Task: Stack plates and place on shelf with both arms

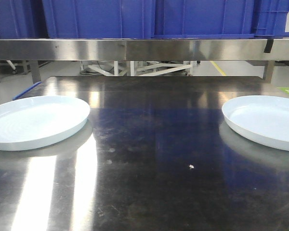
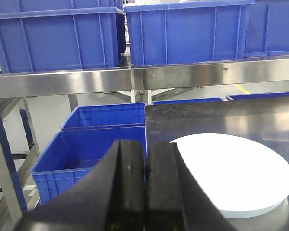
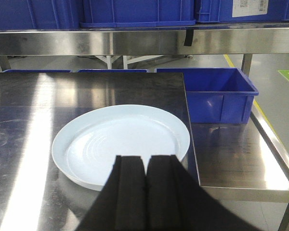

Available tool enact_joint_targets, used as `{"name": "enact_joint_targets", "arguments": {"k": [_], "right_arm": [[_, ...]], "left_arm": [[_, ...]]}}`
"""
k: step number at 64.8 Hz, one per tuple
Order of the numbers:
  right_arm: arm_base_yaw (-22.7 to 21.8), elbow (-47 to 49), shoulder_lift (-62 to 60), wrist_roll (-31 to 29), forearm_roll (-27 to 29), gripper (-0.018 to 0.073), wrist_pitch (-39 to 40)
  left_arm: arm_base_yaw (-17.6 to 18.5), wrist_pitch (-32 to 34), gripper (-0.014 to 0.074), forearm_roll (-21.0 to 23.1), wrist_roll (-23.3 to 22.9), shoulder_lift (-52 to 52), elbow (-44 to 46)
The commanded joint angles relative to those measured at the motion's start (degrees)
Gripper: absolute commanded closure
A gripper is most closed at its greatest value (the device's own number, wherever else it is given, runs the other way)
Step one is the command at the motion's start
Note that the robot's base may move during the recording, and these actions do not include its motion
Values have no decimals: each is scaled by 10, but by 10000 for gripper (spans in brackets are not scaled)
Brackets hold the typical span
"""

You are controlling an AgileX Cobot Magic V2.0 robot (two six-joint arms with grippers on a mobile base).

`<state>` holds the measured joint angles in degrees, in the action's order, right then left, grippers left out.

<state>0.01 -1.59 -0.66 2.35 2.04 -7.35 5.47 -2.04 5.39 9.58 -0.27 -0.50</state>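
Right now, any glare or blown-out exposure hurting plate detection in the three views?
Front view: bright glare streaks on the steel table beside the left plate; both plates are cropped by the frame. Left wrist: that plate is blown out to flat white, with no inner detail. Right wrist: the right plate is well exposed, rings visible.

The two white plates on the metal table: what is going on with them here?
Nothing is held right now. Two glossy pale bluish-white round plates lie far apart on the dark steel table: the left plate and the right plate. The left end effector is shut and empty, aimed toward the left plate; the right end effector, also shut and empty, faces the right plate. The plates are not yet stacked. The steel shelf above carries blue plastic crates.
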Motion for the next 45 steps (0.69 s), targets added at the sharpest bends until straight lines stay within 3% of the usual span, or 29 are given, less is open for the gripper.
{"name": "enact_joint_targets", "arguments": {"k": [1, 17, 45], "right_arm": [[-3, -1, -10, -4, 0, 504, 50], [-3, -1, -10, -4, 0, 504, 50], [-3, -1, -10, -4, 0, 504, 50]], "left_arm": [[0, 46, 514, 2, -2, -12, -1], [0, 49, 514, 29, -4, -12, -1], [0, 79, 514, 23, -2, -9, 10]]}}
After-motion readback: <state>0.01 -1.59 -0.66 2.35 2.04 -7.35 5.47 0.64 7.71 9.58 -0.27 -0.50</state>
